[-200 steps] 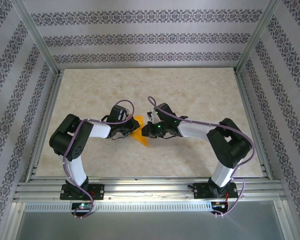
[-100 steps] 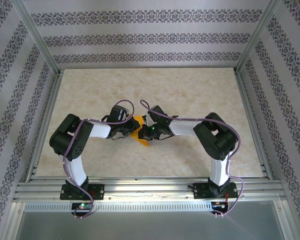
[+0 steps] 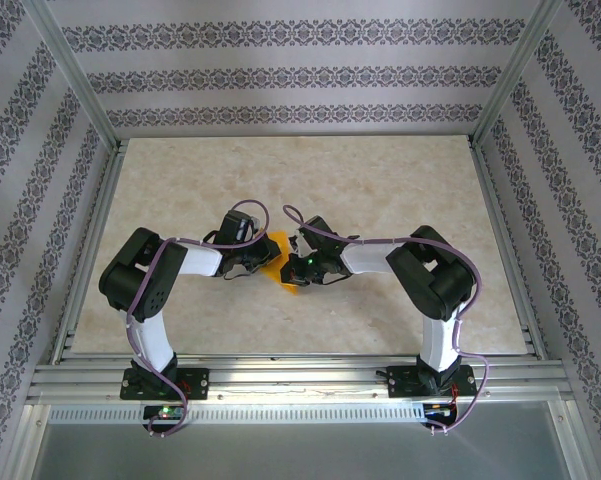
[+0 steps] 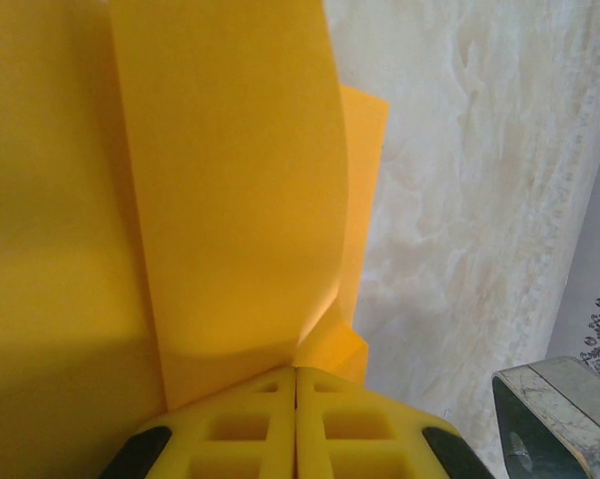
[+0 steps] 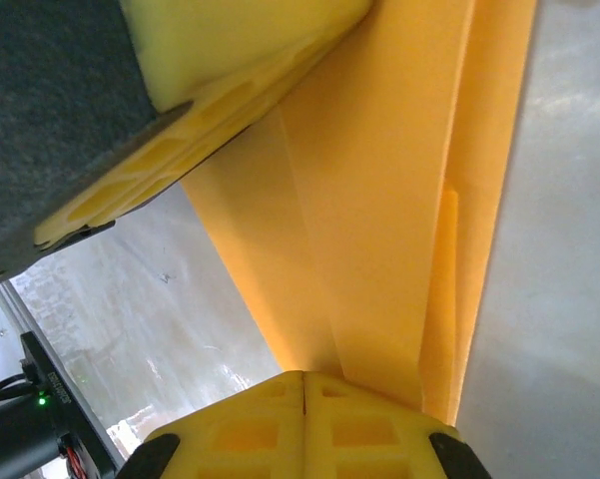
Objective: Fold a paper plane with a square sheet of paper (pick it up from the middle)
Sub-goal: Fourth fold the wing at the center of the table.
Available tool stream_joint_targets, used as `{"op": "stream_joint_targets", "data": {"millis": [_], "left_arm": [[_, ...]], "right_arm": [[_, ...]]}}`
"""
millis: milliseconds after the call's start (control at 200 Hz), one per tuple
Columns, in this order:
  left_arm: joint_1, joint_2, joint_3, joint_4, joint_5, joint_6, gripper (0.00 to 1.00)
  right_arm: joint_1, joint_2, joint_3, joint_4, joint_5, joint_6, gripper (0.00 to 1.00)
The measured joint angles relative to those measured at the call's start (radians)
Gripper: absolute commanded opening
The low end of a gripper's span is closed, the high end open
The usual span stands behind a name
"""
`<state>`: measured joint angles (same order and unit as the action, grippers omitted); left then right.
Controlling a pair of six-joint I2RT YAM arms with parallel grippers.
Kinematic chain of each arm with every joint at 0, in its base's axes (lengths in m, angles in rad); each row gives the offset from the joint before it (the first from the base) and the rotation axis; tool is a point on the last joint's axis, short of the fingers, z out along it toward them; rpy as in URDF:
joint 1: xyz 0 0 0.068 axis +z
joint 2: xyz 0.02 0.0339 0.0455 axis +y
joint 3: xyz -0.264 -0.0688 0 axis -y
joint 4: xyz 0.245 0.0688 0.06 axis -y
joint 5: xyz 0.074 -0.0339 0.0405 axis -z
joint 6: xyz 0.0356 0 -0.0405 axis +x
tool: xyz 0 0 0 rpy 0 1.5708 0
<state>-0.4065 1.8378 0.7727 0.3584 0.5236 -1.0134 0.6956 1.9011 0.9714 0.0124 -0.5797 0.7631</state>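
Two pairs of jaws, both mine, are pinched onto one thing: the thin bright orange sheet of paper [image 3: 283, 276], already folded into a narrow pointed wedge. It sits over the middle of the pale marbled tabletop [image 3: 380, 180], a little toward that tabletop's near edge. Whether its lower tip touches the tabletop or hangs just clear, I cannot tell from above.

My left jaws, reaching in from the tabletop's left half, are fully closed. Their yellow halves meet on a seam, and the paper [image 4: 230, 200] rises from between them in at least two overlapping layers. My right jaws, coming from the tabletop's right half, are closed just as tightly on the other side of the wedge [image 5: 399, 220]. There I see several stacked flaps and a long crease running away from me. One of my left pads [image 5: 240, 60] shows beyond it, clamped on the far part.

As I judge it, the task is past its early part: the flat square is gone and the folds toward a point are made. What I cannot see is a finished dart, with wings spread flat to either side of a centre crease. So the wing folds and a firm pressing of the creases seem to be left, then setting the plane down on the tabletop.
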Motion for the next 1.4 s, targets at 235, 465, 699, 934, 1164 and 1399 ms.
{"op": "stream_joint_targets", "data": {"millis": [235,465,699,934,1164,1399], "left_arm": [[0.000,0.000,0.000,0.000,0.000,0.000,0.07],[0.000,0.000,0.000,0.000,0.000,0.000,0.07],[0.000,0.000,0.000,0.000,0.000,0.000,0.07],[0.000,0.000,0.000,0.000,0.000,0.000,0.07],[0.000,0.000,0.000,0.000,0.000,0.000,0.07],[0.000,0.000,0.000,0.000,0.000,0.000,0.06]], "right_arm": [[0.000,-0.010,-0.010,-0.003,0.015,-0.006,0.03],[0.003,-0.055,0.003,-0.058,0.014,-0.034,0.04],[0.010,-0.034,0.086,-0.093,0.016,-0.050,0.06],[0.021,0.003,0.102,-0.153,0.055,-0.068,0.06],[0.021,0.005,0.102,-0.196,0.101,-0.084,0.07],[0.020,0.005,0.078,-0.166,0.101,-0.082,0.07]]}}
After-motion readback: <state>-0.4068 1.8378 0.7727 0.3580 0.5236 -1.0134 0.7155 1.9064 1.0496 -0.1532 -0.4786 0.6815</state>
